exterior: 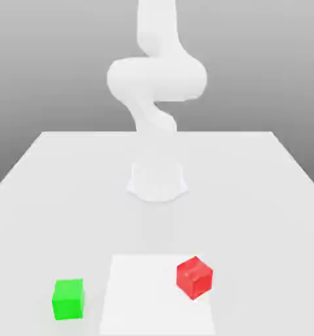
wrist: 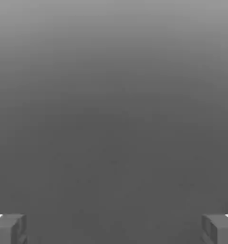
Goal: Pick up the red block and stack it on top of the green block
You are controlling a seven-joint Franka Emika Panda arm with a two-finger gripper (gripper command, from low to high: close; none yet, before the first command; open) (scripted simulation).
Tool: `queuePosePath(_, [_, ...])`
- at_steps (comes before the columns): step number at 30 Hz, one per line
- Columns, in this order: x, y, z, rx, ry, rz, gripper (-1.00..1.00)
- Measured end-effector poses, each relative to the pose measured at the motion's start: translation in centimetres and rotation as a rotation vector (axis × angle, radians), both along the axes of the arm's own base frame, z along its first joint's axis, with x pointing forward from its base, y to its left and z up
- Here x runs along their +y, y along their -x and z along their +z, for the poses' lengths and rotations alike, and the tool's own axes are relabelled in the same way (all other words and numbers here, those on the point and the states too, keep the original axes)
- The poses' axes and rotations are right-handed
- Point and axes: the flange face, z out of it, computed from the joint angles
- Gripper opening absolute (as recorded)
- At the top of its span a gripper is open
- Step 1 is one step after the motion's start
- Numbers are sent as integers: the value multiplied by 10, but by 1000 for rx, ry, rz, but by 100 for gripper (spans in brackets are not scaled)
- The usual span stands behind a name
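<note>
Green and matte, the green block (exterior: 68, 300) sits near the front edge of the exterior view, toward the exterior view's left, directly on the pale tabletop (exterior: 251, 216). Well apart from it, toward the exterior view's right, the red block (exterior: 194, 278) rests turned so that a corner faces forward, at the right-hand side of a flat white square (exterior: 146, 298). Farther back, the white arm (exterior: 157, 79) rises from its base (exterior: 157, 182) against a grey background. In the hand view, the claw (wrist: 114, 229) is open, its two fingers spread wide with nothing between them.
</note>
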Motion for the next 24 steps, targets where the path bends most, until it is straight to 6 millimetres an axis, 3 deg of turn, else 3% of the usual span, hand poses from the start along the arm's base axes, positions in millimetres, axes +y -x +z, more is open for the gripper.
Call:
queuePosePath(5, [19,-52,-114,177,65,127,0])
queuePosePath(10, [38,-69,-228,344,123,257,0])
queuePosePath(14, [52,-62,-318,476,164,365,0])
queuePosePath(19, [66,-28,-421,639,211,511,0])
queuePosePath(24, [67,-15,-486,689,222,551,0])
